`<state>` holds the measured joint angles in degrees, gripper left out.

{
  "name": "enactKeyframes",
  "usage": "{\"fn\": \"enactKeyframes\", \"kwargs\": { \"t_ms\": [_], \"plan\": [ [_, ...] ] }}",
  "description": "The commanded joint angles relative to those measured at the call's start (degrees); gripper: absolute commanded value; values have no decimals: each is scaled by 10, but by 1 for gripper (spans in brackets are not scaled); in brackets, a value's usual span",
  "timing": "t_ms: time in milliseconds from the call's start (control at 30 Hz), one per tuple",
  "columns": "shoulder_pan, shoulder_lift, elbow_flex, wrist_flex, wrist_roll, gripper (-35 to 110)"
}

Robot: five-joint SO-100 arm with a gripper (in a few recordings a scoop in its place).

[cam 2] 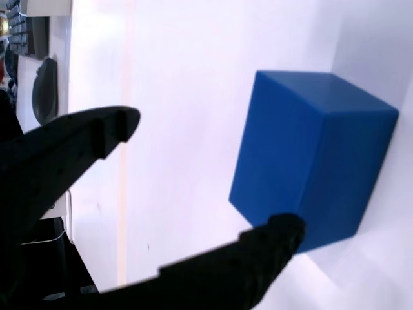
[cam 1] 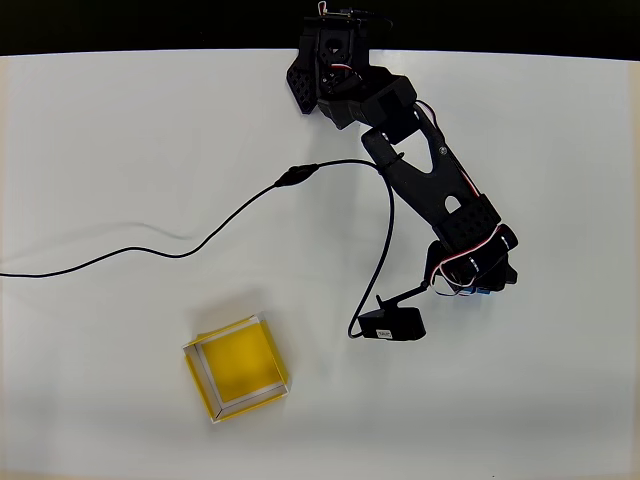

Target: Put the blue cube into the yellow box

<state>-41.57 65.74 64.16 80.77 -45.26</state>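
Tabletop [cam 1: 120, 150] white, wide, mostly bare. My arm [cam 1: 425, 175] reaches out to the right side in the overhead view. Box [cam 1: 238, 368] sits lower left, well apart from my hand, nothing in it. Black cable [cam 1: 200, 240] snakes across the tabletop between arm and box, ending near a small black camera [cam 1: 392, 325] hanging off the wrist. My hand [cam 2: 213, 174] is open, fingers spread, gripping nothing; the lower fingertip [cam 2: 281, 229] overlaps the cube's near bottom edge in the wrist view. Cube [cam 2: 313, 158] rests on the tabletop just ahead, off to one side of the gap, not between the fingers. Risk: closing now likely clips a corner and pushes or spins it away. The cable could snag on the carry to the box.
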Motion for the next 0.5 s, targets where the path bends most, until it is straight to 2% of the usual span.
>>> {"fn": "enactKeyframes", "kwargs": {
  "t_ms": [0, 467],
  "plan": [
    [-12, 8, -74, 3, -7, 43],
    [-7, -39, -62, -19, 1, 43]
  ]
}}
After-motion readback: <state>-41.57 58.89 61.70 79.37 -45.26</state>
